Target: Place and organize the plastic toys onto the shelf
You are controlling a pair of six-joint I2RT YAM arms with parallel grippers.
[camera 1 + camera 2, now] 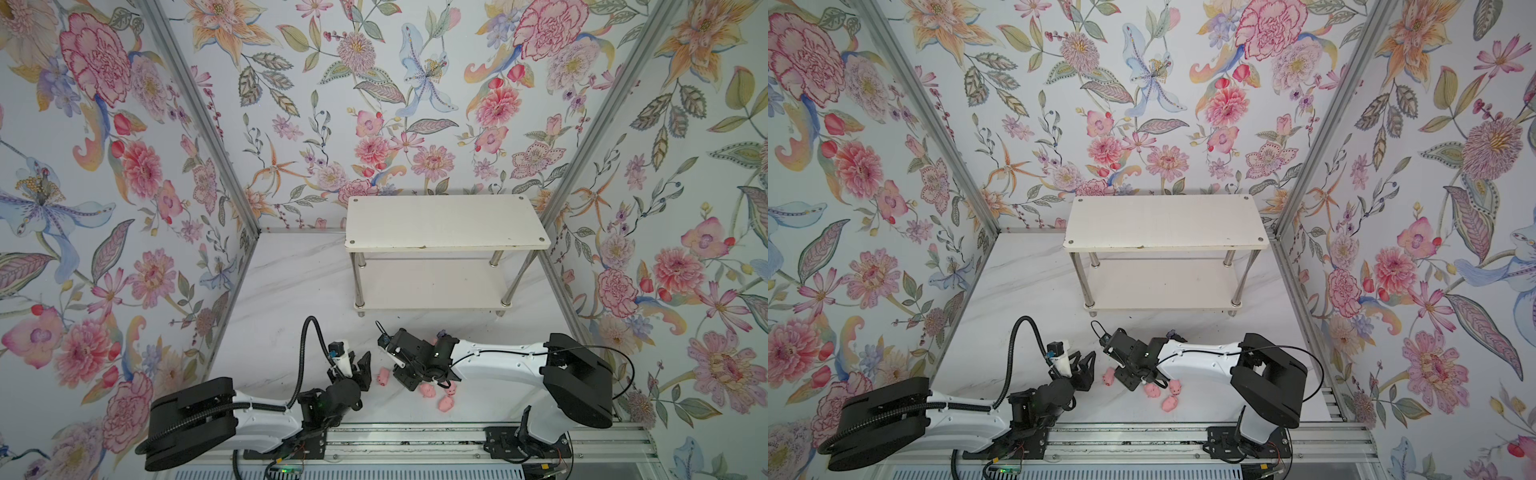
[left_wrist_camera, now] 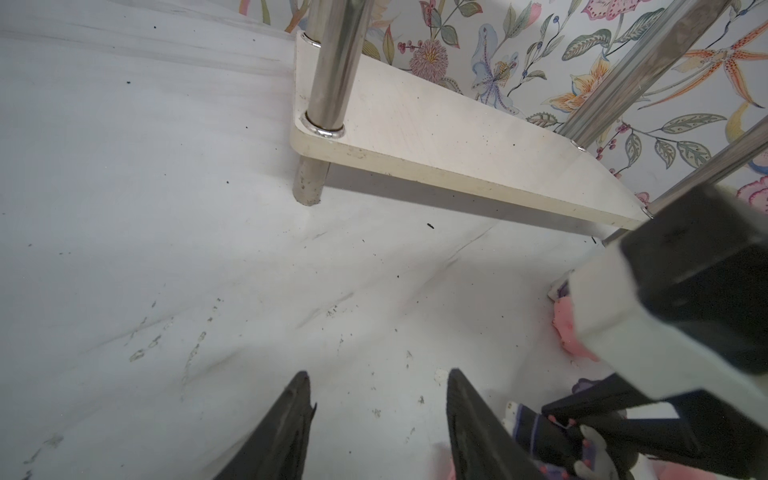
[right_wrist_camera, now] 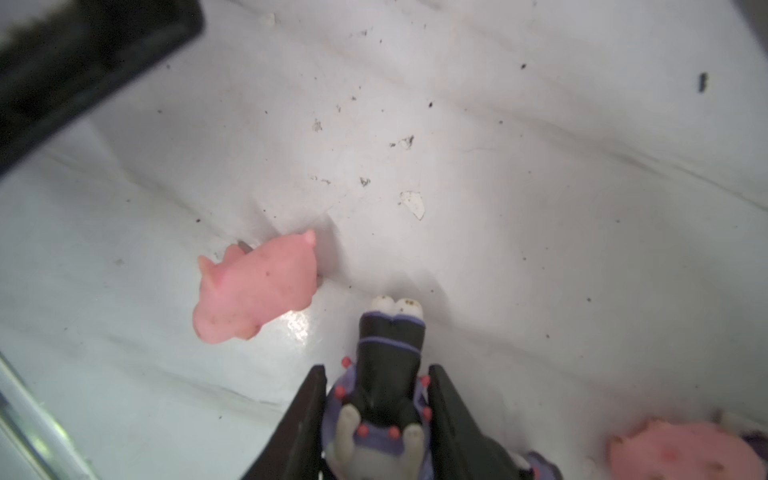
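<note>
The right claw (image 3: 376,374) is holding a figurine (image 3: 390,357) by its purple skirt, with one finger pressing on each side. The figurine's black body and white feet are sticking out ahead of the fingertips, close over the table (image 3: 540,166), though I cannot tell whether the feet are touching it. A pig (image 3: 257,286) is lying on its side just ahead of this claw and off to one flank, apart from the figurine. A second pig (image 3: 681,453) is lying close by the other flank, further back. The left claw (image 2: 379,378) is standing open at a middling width, its fingers resting apart over bare table and gripping nothing. In both top views the two claws are pointing toward each other at close range, and the pig ahead of the right claw is lying between them, just off the left claw's tips. The shelf (image 1: 444,224) is standing well beyond both claws.
</note>
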